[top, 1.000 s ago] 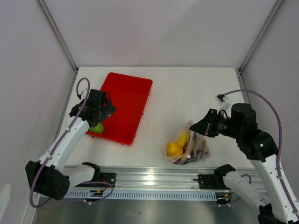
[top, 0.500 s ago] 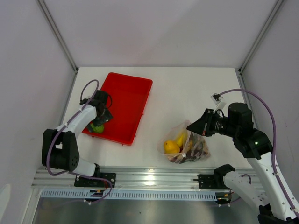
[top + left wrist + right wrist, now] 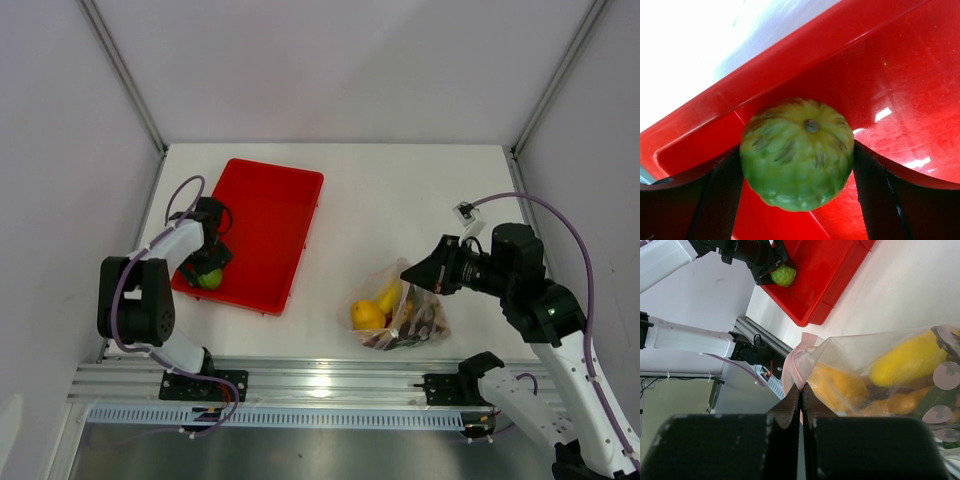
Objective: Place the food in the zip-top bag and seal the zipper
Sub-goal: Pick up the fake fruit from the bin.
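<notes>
A green fruit (image 3: 797, 152) lies in the near left corner of the red tray (image 3: 270, 215). My left gripper (image 3: 208, 268) is down over it, and its two black fingers (image 3: 720, 200) touch the fruit on both sides. The clear zip-top bag (image 3: 400, 315) lies near the table's front edge, with a yellow mango (image 3: 367, 315) and other food inside. My right gripper (image 3: 801, 387) is shut on the bag's mouth edge at the pinkish zipper (image 3: 790, 365) and holds it up. The green fruit (image 3: 783, 276) also shows far off in the right wrist view.
The tray's raised red wall (image 3: 765, 75) runs right behind the green fruit. White walls with metal corner posts (image 3: 125, 75) enclose the table. The aluminium rail (image 3: 320, 375) carrying both arm bases runs along the near edge.
My left arm has folded back and its gripper has come down around the green fruit, the fingers closing in. The tray has shifted slightly. The right gripper keeps its hold on the bag mouth.
</notes>
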Tool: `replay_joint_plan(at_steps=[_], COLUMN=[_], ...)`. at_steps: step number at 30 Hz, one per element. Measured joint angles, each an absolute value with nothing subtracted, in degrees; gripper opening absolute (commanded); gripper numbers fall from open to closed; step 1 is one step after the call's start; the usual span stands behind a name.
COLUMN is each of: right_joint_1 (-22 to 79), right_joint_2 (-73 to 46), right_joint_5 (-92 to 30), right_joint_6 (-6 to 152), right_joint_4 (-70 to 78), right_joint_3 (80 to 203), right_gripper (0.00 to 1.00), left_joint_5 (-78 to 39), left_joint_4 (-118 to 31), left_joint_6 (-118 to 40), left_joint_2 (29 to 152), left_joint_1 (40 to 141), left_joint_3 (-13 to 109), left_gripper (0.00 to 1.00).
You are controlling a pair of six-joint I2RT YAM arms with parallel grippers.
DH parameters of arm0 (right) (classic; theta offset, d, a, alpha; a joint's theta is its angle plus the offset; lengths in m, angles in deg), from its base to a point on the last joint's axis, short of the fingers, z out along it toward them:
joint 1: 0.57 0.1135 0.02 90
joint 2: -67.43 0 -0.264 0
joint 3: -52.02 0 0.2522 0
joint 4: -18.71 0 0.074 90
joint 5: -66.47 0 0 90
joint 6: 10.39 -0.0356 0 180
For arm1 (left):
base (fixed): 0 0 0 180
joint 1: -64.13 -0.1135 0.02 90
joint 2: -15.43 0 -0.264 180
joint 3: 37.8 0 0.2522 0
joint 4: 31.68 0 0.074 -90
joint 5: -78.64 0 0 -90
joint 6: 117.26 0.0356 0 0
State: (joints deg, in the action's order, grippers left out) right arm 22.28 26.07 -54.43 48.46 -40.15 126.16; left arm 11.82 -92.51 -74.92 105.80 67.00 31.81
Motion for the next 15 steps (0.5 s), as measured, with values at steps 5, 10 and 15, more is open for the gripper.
replay_joint_plan(at_steps=[5,10,15], right_joint_1=[22.3,22.3,22.3], right_joint_2=[26.3,26.7,26.7], right_joint_5=[-54.3,-53.5,-51.8], right_joint_6=[48.4,48.4,48.3], right_joint_4=[-40.1,-40.4,-41.2], right_joint_3=[126.1,126.1,126.4], right_gripper=[0.0,0.0,0.0], left_joint_5=[10.6,8.5,6.1], left_joint_4=[-91.4,-89.8,-89.1], left_joint_6=[-74.8,-74.2,-73.6], left_joint_2=[105.0,99.8,90.5], left_joint_1=[67.0,67.9,73.9], left_joint_3=[30.9,28.1,27.2], left_gripper=[0.53,0.28,0.16])
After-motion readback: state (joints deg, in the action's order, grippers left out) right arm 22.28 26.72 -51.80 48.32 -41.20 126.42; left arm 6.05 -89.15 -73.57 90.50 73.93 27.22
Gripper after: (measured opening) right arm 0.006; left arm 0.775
